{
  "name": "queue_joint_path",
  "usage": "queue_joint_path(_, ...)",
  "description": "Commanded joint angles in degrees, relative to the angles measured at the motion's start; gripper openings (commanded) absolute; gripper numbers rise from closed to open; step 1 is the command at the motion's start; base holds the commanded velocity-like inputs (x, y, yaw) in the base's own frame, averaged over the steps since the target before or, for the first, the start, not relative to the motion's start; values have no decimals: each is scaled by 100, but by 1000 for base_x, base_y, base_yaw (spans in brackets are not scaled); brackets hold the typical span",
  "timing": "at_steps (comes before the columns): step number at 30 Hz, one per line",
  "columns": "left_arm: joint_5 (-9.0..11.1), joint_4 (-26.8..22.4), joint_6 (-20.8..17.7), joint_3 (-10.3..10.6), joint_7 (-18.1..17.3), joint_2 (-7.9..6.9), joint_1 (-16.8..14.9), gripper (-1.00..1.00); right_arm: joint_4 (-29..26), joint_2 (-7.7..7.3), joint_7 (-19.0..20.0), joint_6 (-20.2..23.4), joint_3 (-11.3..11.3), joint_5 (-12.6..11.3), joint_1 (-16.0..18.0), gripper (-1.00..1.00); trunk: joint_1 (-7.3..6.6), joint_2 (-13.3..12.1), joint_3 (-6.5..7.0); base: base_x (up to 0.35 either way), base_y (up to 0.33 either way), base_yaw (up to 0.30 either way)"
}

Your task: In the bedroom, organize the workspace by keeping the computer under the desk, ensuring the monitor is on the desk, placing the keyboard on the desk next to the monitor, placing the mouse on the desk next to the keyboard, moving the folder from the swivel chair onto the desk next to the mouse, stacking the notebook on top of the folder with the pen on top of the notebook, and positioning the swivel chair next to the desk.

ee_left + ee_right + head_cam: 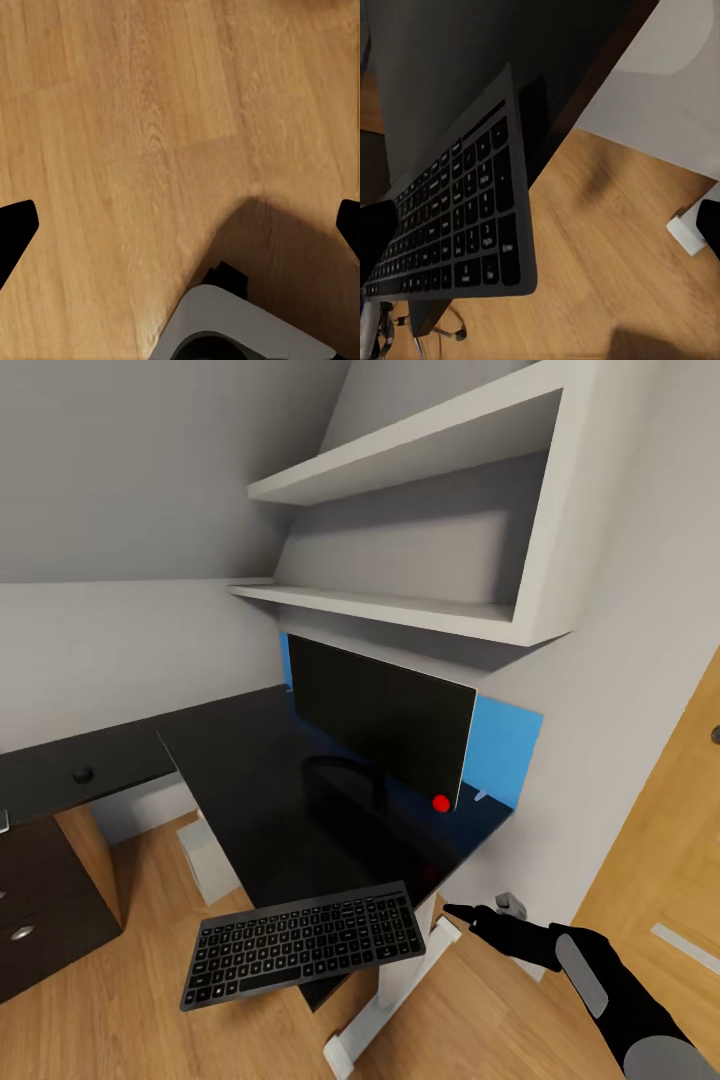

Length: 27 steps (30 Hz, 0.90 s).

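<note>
The keyboard lies at the table's near edge, at about 6 o'clock from the monitor, its front half hanging past the glossy black top over the wood floor. The right hand sits just off the keyboard's 3 o'clock end, apart from it; whether its fingers are spread or closed cannot be told from the head view. The right wrist view adds the overhang up close: the keyboard juts out above the floor, dark fingertips at both frame edges, nothing clamped between them. The left wrist view shows the left hand's fingertips set wide apart over bare floorboards. White shelves hang above the monitor.
</note>
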<state>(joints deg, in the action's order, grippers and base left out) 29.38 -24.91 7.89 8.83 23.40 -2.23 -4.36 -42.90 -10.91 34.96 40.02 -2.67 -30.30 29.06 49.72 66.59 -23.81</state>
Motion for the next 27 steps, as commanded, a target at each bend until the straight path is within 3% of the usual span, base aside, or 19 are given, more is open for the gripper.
queue_joint_path(1,63,-4,78,47,33,-4,-3,100,3,1,41,38,-13,-15,3,100,0,4,-6,0,0,0)
queue_joint_path(11,67,-12,286,48,33,50,-3,100,25,1,307,41,-15,-20,3,100,176,325,-150,0,0,0)
queue_joint_path(27,68,-5,290,48,33,56,-3,100,36,1,318,41,-20,-20,3,100,527,966,-437,0,0,0)
